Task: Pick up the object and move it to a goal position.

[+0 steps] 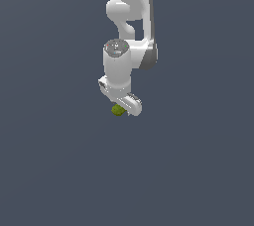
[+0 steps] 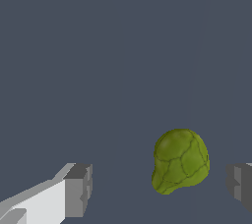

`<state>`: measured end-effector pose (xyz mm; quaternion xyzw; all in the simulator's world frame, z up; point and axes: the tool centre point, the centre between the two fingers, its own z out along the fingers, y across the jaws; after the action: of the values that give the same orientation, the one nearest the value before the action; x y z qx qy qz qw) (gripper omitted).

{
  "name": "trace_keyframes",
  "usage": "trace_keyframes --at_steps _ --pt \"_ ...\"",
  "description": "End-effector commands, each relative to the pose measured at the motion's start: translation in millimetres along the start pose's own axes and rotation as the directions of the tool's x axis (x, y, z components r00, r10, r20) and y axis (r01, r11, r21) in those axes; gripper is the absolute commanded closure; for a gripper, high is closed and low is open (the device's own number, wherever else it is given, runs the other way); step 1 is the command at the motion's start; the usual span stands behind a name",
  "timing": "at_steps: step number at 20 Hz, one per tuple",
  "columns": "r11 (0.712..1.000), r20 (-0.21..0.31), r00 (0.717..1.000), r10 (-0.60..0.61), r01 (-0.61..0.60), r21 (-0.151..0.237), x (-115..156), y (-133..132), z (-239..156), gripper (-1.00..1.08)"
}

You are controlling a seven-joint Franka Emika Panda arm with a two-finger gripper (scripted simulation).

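Exterior view: the object (image 1: 117, 110) peeks out at seven o'clock of the gripper (image 1: 130, 105), on the grey counter (image 1: 198, 160). Wrist view: gripper (image 2: 160, 186) spread wide, the object (image 2: 180, 160) between the fingers (image 2: 78, 188), touching neither, nearer one.

This is a simulated test scene, not a real room. A flat, featureless slate-grey ground (image 1: 49, 170) fills both views, with smooth, untextured rendering on the white robot arm (image 1: 124, 66).
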<state>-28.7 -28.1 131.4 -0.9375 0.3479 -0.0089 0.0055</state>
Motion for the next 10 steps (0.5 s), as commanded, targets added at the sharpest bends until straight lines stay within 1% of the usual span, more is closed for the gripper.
trace_keyframes --at_steps 1,5,10 --pt "0.997 0.002 0.997 0.073 -0.073 -0.001 -4 3 4 -0.92" --pt "0.982 0.004 0.982 0.186 -0.186 -0.004 -9 9 11 -0.92" --pt "0.946 0.005 0.946 0.325 -0.325 -0.008 -16 16 18 -0.92"
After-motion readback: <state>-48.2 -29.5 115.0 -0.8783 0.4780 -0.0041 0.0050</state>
